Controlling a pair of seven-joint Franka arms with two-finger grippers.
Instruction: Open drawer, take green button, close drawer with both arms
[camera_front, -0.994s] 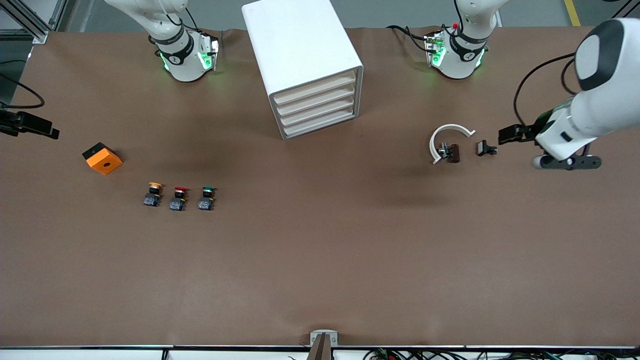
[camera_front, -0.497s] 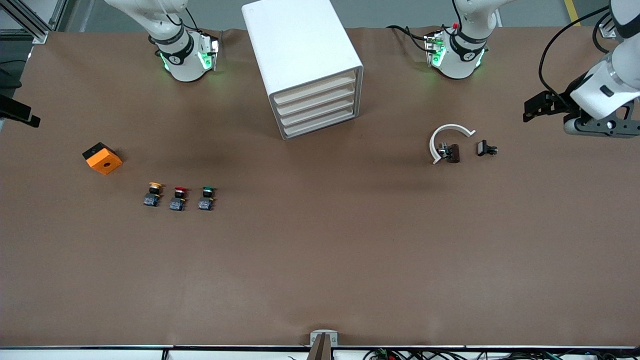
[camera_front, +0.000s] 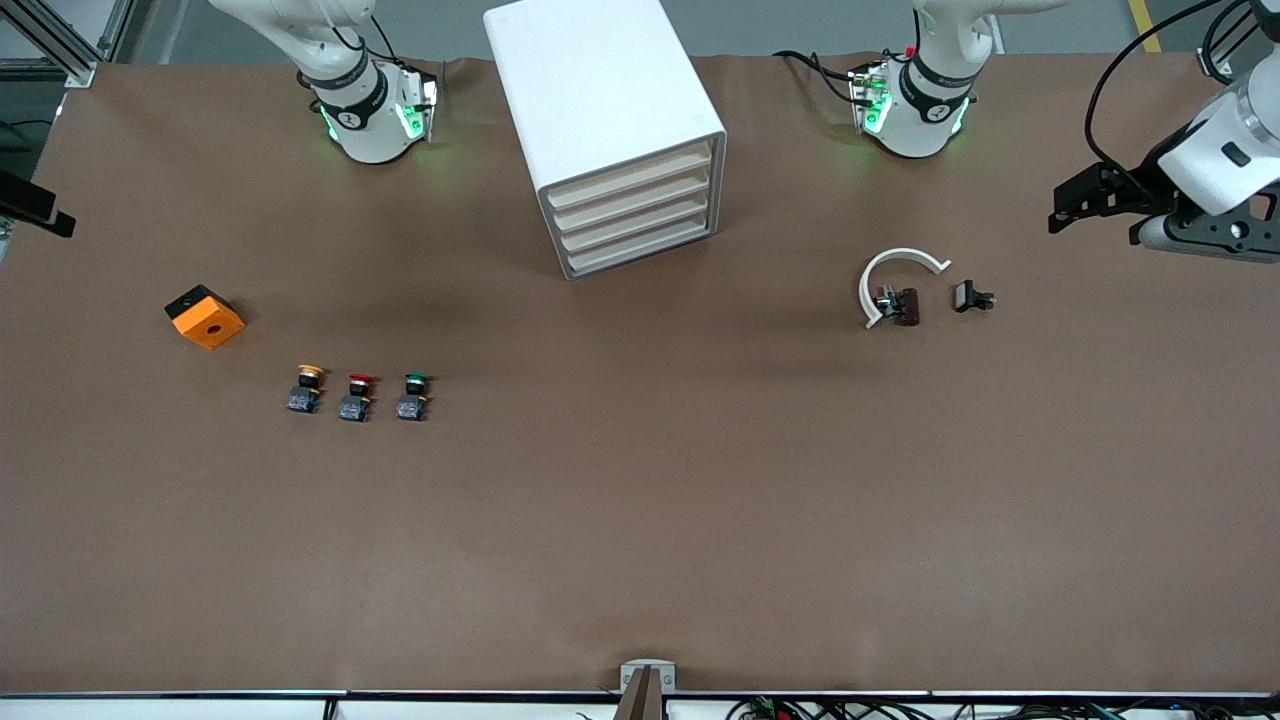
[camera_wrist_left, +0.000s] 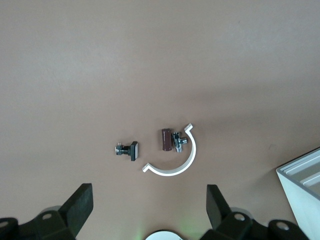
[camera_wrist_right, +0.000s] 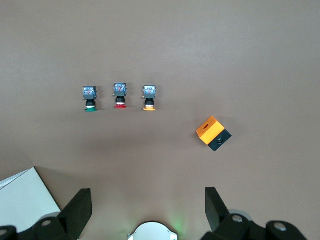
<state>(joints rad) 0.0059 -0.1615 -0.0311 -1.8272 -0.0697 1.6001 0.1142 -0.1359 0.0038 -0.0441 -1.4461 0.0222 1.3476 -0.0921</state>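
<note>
The white cabinet stands between the two arm bases, all its drawers shut. The drawer is the lowest one. The green-capped button sits on the table toward the right arm's end, nearer the front camera than the cabinet. My left gripper hangs open and empty high over the left arm's end of the table. My right gripper is also open and empty, high over the right arm's end. Only a black tip of it shows at the front view's edge.
A red-capped button and a yellow-capped button stand in a row beside the green one. An orange box lies toward the right arm's end. A white curved clip, a brown part and a small black part lie toward the left arm's end.
The left arm's hand has swung away from the small parts toward its end of the table. The right gripper has drawn farther out of the front view. Nothing on the table moved.
</note>
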